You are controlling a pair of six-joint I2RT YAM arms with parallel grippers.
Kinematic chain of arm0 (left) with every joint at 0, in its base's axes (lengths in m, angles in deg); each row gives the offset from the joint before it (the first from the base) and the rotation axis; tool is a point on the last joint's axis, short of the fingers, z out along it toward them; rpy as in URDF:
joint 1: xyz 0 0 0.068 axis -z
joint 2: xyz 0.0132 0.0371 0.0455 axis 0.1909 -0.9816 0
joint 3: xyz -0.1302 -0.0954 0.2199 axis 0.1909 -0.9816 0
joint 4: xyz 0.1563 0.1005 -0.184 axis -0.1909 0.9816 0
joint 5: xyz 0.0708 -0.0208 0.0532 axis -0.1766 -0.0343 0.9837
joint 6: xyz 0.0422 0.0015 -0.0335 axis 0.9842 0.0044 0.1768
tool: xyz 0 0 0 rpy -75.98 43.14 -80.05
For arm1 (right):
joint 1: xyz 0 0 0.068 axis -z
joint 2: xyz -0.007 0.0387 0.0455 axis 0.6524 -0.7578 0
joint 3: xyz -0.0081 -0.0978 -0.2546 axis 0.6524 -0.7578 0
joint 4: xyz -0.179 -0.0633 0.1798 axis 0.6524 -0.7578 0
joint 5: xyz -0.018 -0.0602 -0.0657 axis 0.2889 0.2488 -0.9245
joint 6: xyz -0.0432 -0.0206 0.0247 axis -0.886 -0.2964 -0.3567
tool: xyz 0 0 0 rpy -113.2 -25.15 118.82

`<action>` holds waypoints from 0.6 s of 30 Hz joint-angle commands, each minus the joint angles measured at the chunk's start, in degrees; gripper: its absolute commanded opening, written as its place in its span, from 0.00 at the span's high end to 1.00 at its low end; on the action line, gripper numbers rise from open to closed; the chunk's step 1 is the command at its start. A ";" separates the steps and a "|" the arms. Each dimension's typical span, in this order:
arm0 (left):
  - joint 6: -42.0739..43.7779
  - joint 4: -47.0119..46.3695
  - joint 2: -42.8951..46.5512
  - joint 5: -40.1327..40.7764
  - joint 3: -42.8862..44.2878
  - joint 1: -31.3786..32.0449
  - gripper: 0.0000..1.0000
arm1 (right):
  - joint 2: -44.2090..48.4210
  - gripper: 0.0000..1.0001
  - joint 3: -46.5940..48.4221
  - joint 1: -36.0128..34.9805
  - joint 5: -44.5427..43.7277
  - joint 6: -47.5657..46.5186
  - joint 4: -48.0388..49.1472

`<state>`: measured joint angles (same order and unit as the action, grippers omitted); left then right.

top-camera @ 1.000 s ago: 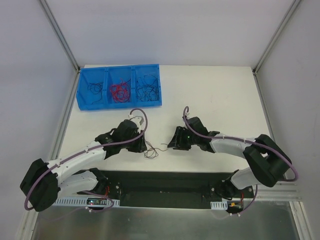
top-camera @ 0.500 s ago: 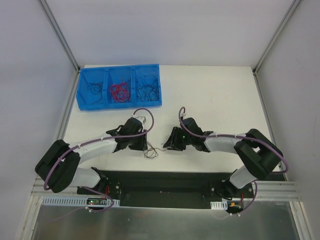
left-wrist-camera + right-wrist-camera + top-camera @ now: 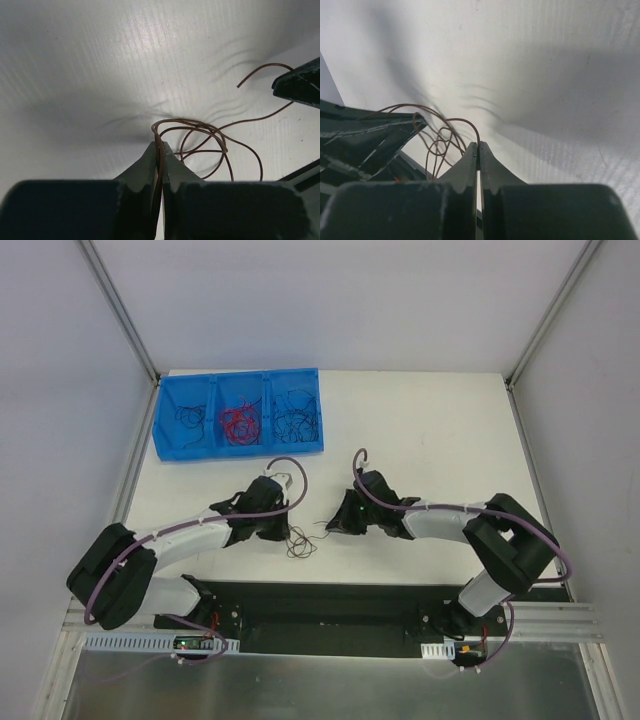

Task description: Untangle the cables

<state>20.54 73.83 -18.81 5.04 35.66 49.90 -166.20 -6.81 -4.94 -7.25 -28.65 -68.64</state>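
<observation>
While the blue bin point(image 3: 240, 451) at the far-left corner of the table point(image 3: 420, 420) holds black and red wires in separate compartments, the untangling happens close to the near edge, about midway along it. The left gripper point(image 3: 159, 146) is pinched onto several thin brownish strands, apparently to anchor them. Just right of its tips the cables point(image 3: 300, 544) form a small loose knot of loops; whether it rests on the tabletop I cannot tell. Further right, the right gripper point(image 3: 478, 146) faces the left one. It is clamped on another strand of the same knot, likely so the two can draw it apart.
</observation>
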 commanded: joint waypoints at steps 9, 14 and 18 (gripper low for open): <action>4.96 12.41 20.54 10.28 2.96 -0.49 1.00 | 29.92 1.00 -7.60 6.46 -18.72 -7.95 -12.71; 7.42 15.93 24.94 10.90 5.34 -0.75 1.00 | 46.98 1.00 -6.99 10.86 -27.32 -12.70 -27.46; 8.92 17.69 26.53 11.60 6.74 -1.19 1.00 | 54.38 1.00 -3.22 12.97 -36.02 -16.39 -40.21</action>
<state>26.42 87.66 6.02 14.17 39.47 49.75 -116.28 -13.89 6.36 -31.99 -39.71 -92.75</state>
